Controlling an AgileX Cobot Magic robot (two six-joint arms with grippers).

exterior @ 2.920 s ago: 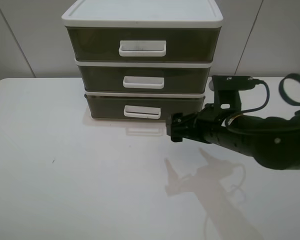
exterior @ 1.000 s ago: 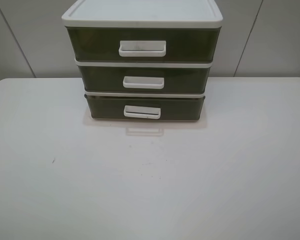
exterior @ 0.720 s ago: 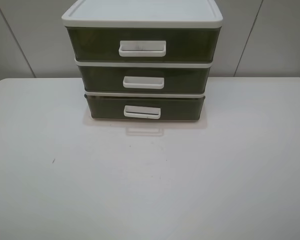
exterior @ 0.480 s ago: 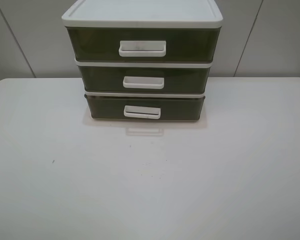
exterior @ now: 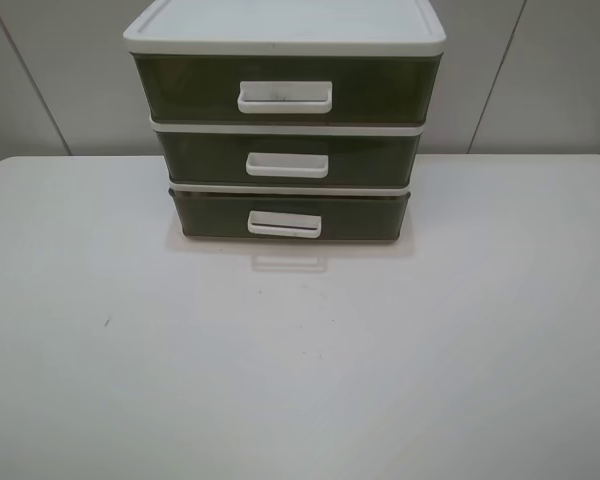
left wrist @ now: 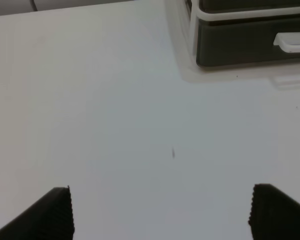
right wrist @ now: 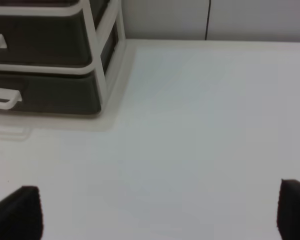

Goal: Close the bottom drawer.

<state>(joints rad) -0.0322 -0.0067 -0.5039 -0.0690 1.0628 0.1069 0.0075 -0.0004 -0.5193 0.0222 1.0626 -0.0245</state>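
Observation:
The bottom drawer (exterior: 360,216) is the lowest of three smoky olive-brown drawers in a white-framed unit (exterior: 285,35) at the back of the white table. Its front lies about flush with the frame, with its white loop handle (exterior: 284,224) facing me. It also shows in the left wrist view (left wrist: 240,42) and the right wrist view (right wrist: 50,94). Neither arm shows in the exterior high view. My left gripper (left wrist: 162,212) is open and empty over bare table, well short of the unit. My right gripper (right wrist: 160,210) is open and empty, off to the unit's right.
The middle drawer (exterior: 375,160) and the taller top drawer (exterior: 380,90) sit shut above the bottom one. A small dark speck (exterior: 106,322) marks the table (exterior: 300,380) at the left. A pale wall stands behind the unit.
The right arm, which reached beside the bottom drawer's handle 2.9 s ago, has withdrawn out of the exterior high view. Over the last second nothing has moved.

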